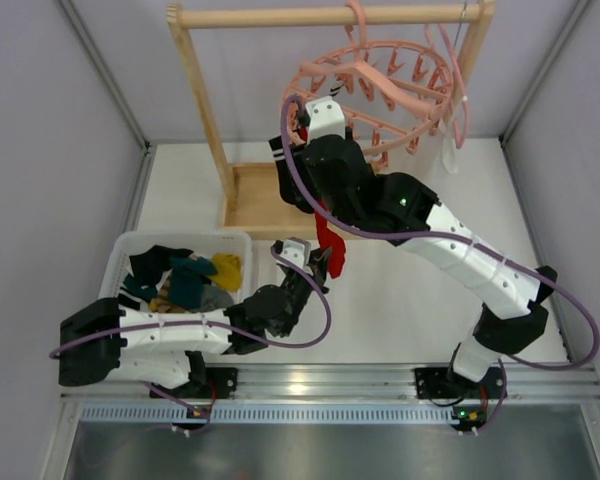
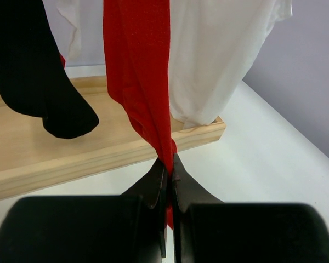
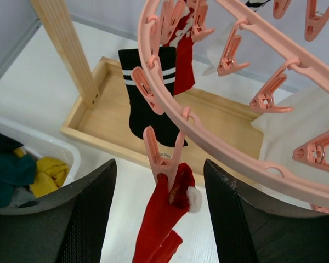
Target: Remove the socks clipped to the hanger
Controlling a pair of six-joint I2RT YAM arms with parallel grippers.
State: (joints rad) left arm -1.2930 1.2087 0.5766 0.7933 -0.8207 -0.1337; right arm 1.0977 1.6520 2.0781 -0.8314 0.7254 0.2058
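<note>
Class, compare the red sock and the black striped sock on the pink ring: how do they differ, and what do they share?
The red sock is red; the black sock has white cuff stripes. The red sock's lower end is pinched in the shut left gripper; the black sock dangles free. The red sock's clip sits inside the open right gripper; the black sock's clip does not. Both hang from the pink ring.

One ring hanger (image 3: 219,143) up top, and three socks clear on it: a red sock (image 3: 164,224) in front, a second red sock (image 3: 183,68) behind, one black sock (image 3: 145,104) (that striped white scrap (image 3: 257,4) may be a fourth). One white cloth, one wooden rack (image 1: 205,90), one white bin (image 1: 180,236). Its heap (image 1: 185,280) and the clips (image 3: 163,159) overlap too much to count.
</note>
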